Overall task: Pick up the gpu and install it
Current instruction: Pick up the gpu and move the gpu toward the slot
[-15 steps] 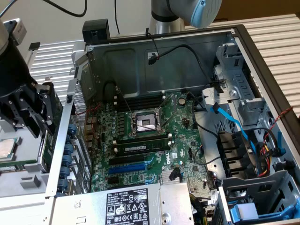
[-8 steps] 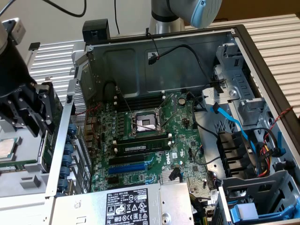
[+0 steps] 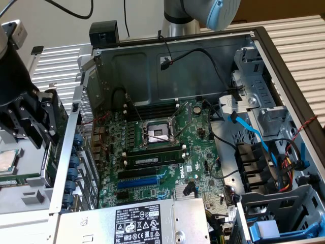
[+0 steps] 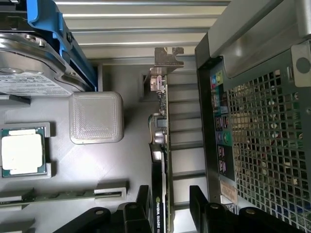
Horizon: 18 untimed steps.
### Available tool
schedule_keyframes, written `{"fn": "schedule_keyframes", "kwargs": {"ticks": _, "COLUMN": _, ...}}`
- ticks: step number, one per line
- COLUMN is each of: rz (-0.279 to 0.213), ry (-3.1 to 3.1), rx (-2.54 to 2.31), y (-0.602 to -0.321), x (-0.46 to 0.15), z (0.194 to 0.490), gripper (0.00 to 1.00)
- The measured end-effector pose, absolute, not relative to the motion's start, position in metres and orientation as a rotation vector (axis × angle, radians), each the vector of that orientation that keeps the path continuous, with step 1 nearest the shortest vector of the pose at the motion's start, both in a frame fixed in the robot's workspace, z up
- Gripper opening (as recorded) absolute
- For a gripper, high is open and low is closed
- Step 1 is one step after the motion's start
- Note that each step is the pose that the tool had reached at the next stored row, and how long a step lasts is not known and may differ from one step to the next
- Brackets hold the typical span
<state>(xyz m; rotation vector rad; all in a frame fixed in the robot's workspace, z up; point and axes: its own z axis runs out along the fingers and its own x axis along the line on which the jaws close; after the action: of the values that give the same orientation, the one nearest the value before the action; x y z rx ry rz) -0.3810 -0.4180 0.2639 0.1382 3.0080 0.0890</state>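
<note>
The gripper (image 4: 170,190) hangs with its jaws spread wide on either side of the gpu (image 4: 162,145), which stands on edge in the grey parts tray (image 4: 121,160) just beside the computer case (image 4: 262,145), seen edge-on and cut off between the fingers (image 4: 145,201), contact with them hard to judge.

The gripper (image 3: 38,129) hangs at the exterior view's left, its dark fingers (image 4: 142,208) spread wide apart, while the arm (image 3: 200,12) bends overhead.
</note>
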Motion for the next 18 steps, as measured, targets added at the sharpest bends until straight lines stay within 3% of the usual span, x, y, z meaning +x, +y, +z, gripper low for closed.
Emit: {"fn": "schedule_keyframes", "kwargs": {"ticks": 18, "rz": 0.103, "ry": 3.007, "rx": 0.156, "y": -0.4153, "x": -0.3841, "z": 0.2582, "gripper": 0.46}}
